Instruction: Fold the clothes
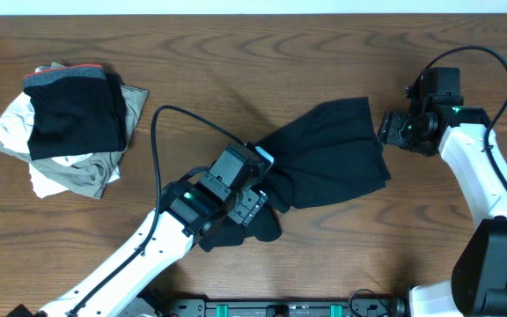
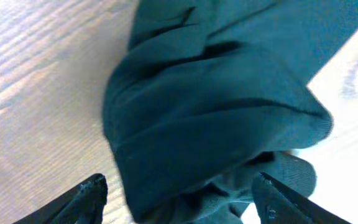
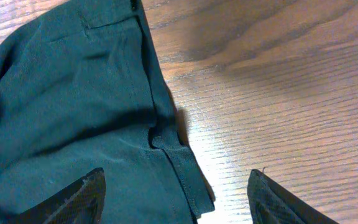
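Fingers (image 2: 91, 198) of my left gripper (image 2: 180, 200) are standing wide apart, gripping nothing, with the bunched end of the black garment (image 1: 333, 150) lying between and just beyond them. My right gripper (image 3: 174, 200) is hanging open too, one finger over the garment's hemmed edge, the other over bare table (image 3: 278, 93). I am judging the fold as barely begun: the cloth is lying crumpled between both grippers. Next, each gripper is needing a corner to pinch, spreading it flat before folding

Left gripper (image 1: 255, 208), low centre in the overhead view, has jaws wide apart; right gripper (image 1: 384, 129), upper right, likewise.
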